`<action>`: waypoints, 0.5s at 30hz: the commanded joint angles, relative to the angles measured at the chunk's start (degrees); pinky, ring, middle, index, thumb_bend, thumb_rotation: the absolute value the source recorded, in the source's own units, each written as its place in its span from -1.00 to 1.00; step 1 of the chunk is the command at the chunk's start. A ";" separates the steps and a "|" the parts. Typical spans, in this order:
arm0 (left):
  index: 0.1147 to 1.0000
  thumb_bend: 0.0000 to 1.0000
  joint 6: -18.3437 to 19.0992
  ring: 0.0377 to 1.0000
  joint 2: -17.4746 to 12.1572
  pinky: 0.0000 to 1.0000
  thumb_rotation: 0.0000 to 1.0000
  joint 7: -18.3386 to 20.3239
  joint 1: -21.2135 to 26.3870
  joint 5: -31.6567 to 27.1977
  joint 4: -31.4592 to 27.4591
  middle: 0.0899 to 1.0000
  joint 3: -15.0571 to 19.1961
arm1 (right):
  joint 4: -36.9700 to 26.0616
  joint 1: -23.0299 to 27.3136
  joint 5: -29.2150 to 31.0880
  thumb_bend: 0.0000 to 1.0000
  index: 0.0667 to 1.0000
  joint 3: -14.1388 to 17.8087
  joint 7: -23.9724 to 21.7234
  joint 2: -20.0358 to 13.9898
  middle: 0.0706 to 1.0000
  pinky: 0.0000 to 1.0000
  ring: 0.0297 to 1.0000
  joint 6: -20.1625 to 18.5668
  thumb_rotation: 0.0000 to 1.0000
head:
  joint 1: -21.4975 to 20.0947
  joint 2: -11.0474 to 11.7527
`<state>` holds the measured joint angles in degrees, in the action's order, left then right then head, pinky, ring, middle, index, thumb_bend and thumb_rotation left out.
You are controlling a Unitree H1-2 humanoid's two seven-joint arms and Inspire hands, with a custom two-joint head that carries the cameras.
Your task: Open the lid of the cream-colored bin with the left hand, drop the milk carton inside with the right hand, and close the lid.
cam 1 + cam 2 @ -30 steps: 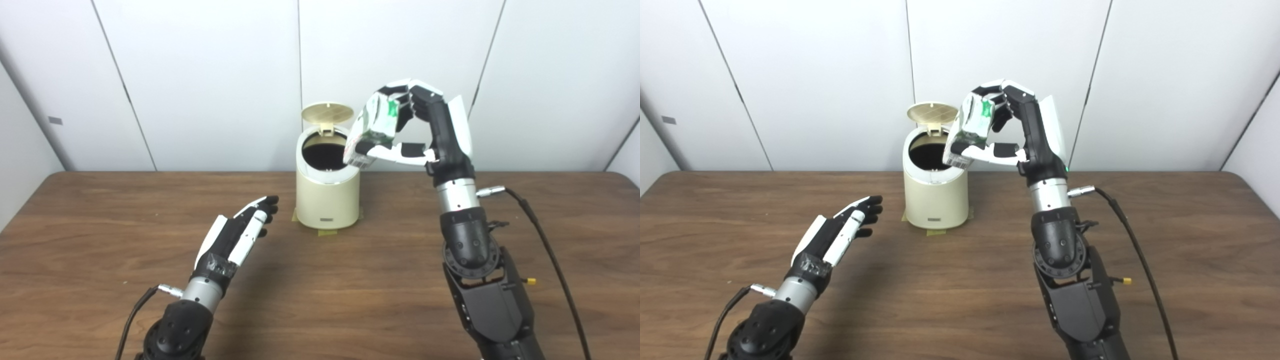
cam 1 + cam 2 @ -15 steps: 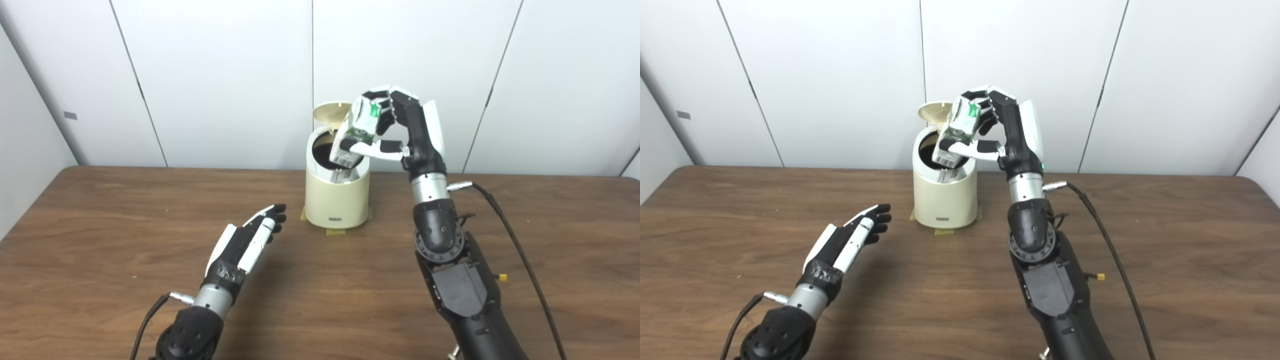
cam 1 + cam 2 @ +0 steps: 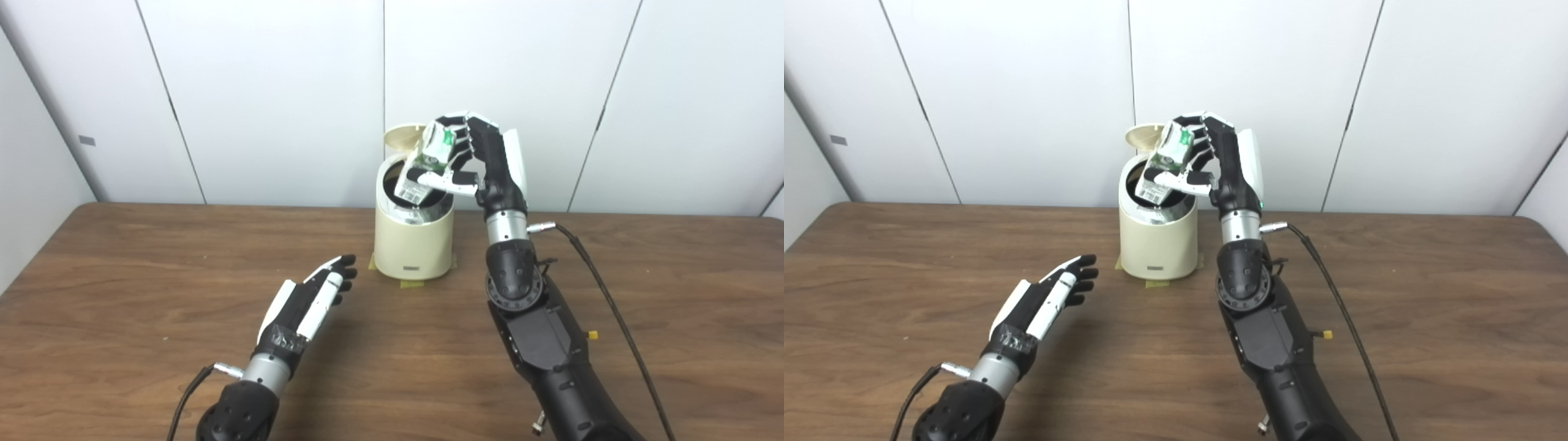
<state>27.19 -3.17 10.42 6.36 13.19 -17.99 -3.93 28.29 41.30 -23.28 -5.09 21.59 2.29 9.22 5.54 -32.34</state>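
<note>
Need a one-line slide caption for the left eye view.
Right robot hand holds the milk carton tilted over the open cream-colored bin; left robot hand open above the table.

The cream-colored bin (image 3: 414, 245) is a short round can standing upright at the far middle of the worktop, its dark mouth exposed. Its round lid (image 3: 401, 134) is flipped up on the far rim, nearly upright. The white and green milk carton (image 3: 425, 164) hangs tilted over the opening, lower end toward the mouth, held in the right hand (image 3: 484, 162)
</note>
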 commanded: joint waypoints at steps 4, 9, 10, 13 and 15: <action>0.79 -0.15 -0.97 0.74 0.58 0.75 0.96 -1.62 1.49 -0.58 -1.06 0.73 -0.30 | 1.71 4.33 -0.14 -0.02 0.06 0.23 2.40 -1.12 -0.08 -0.43 -0.25 4.14 -1.00 | -0.05 0.11; 0.78 -0.13 -2.10 0.70 0.55 0.69 0.94 -2.27 0.80 -0.71 -0.62 0.72 -0.40 | 3.40 4.59 -0.24 -0.02 0.05 0.20 3.22 -1.46 -0.08 -0.43 -0.25 5.26 -1.00 | -0.08 -0.03; 0.78 -0.14 -2.22 0.69 0.60 0.68 0.93 -2.31 0.66 -0.84 -0.63 0.72 -0.39 | 3.56 4.61 -0.28 -0.02 0.05 0.19 3.36 -1.50 -0.08 -0.43 -0.25 5.42 -1.00 | -0.08 -0.07; 0.77 -0.15 -2.36 0.68 0.51 0.66 0.94 -2.43 0.38 -0.78 -0.82 0.71 -0.60 | 3.57 4.49 -0.41 -0.02 0.04 0.05 3.63 -1.63 -0.08 -0.43 -0.25 6.08 -1.00 | -0.09 -0.25; 0.77 -0.16 -2.32 0.69 0.67 0.66 0.95 -2.54 0.20 -1.02 -0.94 0.72 -0.51 | 3.66 4.34 -0.71 -0.02 0.04 -0.10 4.12 -1.67 -0.08 -0.43 -0.25 6.95 -1.00 | -0.05 -0.38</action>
<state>26.74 -2.64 8.80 5.15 12.77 -17.82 -4.40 32.90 42.22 -23.43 -5.42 23.74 1.34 13.44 5.45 -32.61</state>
